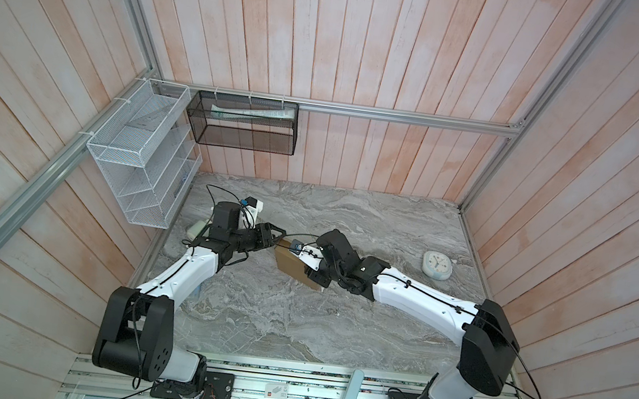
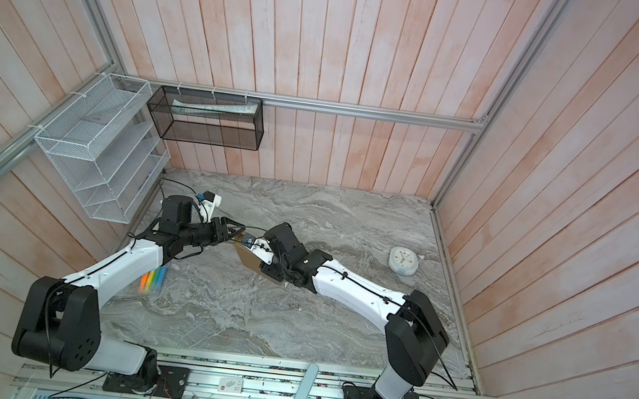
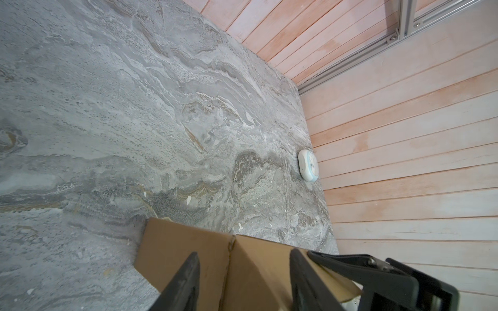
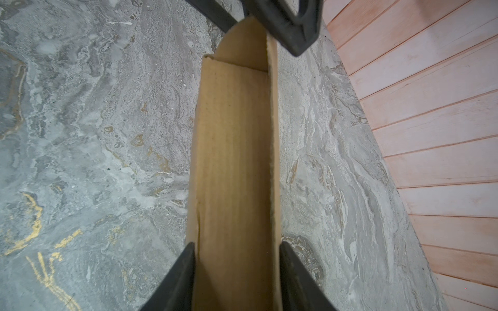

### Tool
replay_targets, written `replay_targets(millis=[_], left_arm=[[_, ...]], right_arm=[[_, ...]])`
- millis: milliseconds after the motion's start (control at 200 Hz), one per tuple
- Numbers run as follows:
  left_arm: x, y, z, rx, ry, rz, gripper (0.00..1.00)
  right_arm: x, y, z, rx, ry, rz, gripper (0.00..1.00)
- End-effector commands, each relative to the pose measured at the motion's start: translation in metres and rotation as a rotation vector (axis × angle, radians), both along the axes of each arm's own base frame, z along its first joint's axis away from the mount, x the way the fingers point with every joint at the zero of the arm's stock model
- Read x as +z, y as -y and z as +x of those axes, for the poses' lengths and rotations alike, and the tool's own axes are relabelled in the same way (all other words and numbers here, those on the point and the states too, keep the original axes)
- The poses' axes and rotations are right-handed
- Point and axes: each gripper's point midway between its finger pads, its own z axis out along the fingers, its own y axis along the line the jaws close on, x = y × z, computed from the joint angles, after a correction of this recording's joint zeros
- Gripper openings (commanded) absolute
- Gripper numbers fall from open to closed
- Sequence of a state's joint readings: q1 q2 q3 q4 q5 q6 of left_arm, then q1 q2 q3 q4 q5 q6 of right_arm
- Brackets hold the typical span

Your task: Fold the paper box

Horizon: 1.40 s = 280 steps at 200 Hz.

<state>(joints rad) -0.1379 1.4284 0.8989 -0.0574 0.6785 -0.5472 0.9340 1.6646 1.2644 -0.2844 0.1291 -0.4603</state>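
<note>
The right arm [image 1: 414,297] hid part of the box [image 1: 287,264] in both top views. Blurred markers [image 2: 153,278] at the surface's [image 2: 252,317] left edge lay partly under the left arm [image 2: 125,263].

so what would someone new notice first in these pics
A plain brown cardboard box sits at the middle of the grey marble tabletop, with both arms meeting on it. The right gripper is clamped across it, and the left gripper straddles a flap end. Next comes the small white round clock, lying near the right wall.
</note>
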Motion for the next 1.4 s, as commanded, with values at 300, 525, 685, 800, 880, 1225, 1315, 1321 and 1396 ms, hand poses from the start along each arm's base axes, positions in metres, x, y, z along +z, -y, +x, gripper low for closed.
replay_targets(millis=[300,525,685,800,880,1225,1315,1321,1396], left_arm=[[-0.007,0.001,0.005,-0.009,-0.004,-0.010,0.40],[-0.014,0.001,0.004,-0.009,-0.019,-0.005,0.37],[-0.018,0.001,0.003,-0.008,-0.027,0.000,0.37],[-0.019,-0.001,0.003,-0.004,-0.029,0.006,0.37],[-0.020,-0.001,0.002,-0.005,-0.031,0.008,0.37],[-0.020,-0.001,0.001,-0.005,-0.030,0.010,0.37],[-0.020,-0.001,0.001,-0.006,-0.029,0.009,0.37],[-0.020,-0.001,0.001,-0.007,-0.029,0.009,0.37],[-0.020,0.000,0.001,-0.010,-0.029,0.008,0.37]], right_arm=[[-0.003,0.000,0.004,-0.015,-0.010,-0.009,0.50],[0.006,0.001,0.007,-0.031,0.010,0.019,0.57],[0.015,0.001,0.009,-0.043,0.026,0.051,0.64],[0.023,0.002,0.011,-0.054,0.035,0.075,0.67],[0.027,0.002,0.012,-0.057,0.037,0.090,0.68],[0.063,-0.001,0.006,-0.063,0.041,0.210,0.74],[0.078,-0.002,0.003,-0.062,0.035,0.267,0.75],[0.079,-0.001,0.003,-0.063,0.034,0.270,0.75],[0.090,0.000,0.005,-0.087,0.020,0.319,0.76]])
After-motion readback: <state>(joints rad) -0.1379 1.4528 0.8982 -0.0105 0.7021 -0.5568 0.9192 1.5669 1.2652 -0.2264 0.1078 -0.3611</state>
